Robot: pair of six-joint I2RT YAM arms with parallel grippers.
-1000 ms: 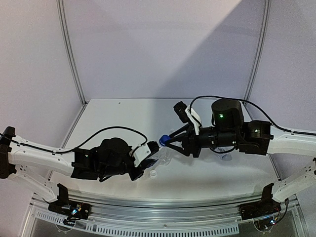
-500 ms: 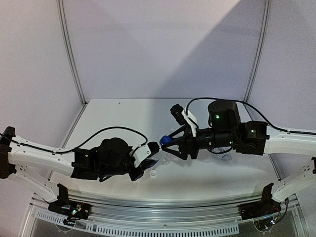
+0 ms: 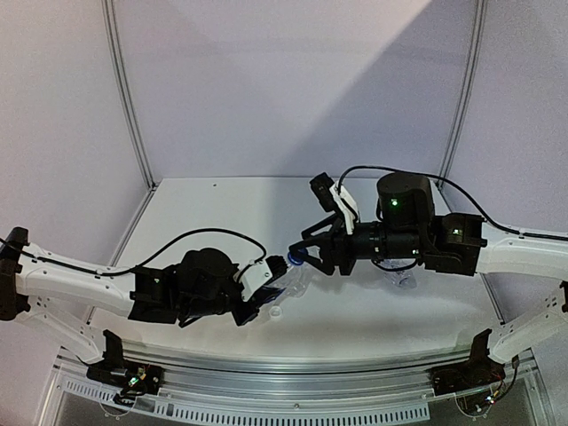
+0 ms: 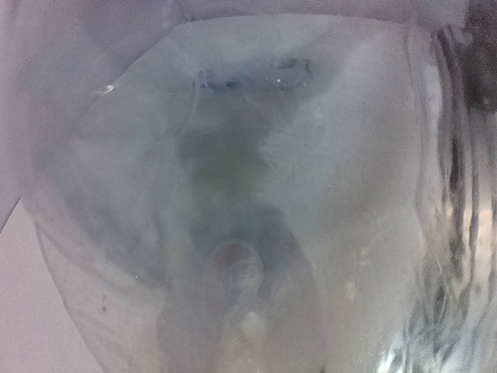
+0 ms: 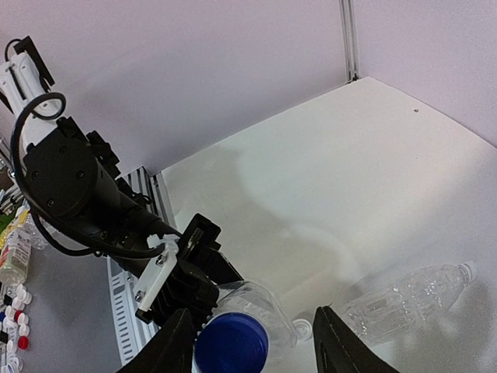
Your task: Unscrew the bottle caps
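Though showing the bottle (image 4: 233,194) only as blur at the left wrist, holds it clamped in the left gripper (image 3: 272,284) over the table (image 3: 204,222). Flanks its blue cap (image 5: 231,342) with right gripper (image 5: 258,348) parted, fingertips in view, contact unclear.

Spread right end effector (image 5: 256,346) flanks blue cap (image 5: 231,343); clear bottle (image 5: 408,299) lies beyond.
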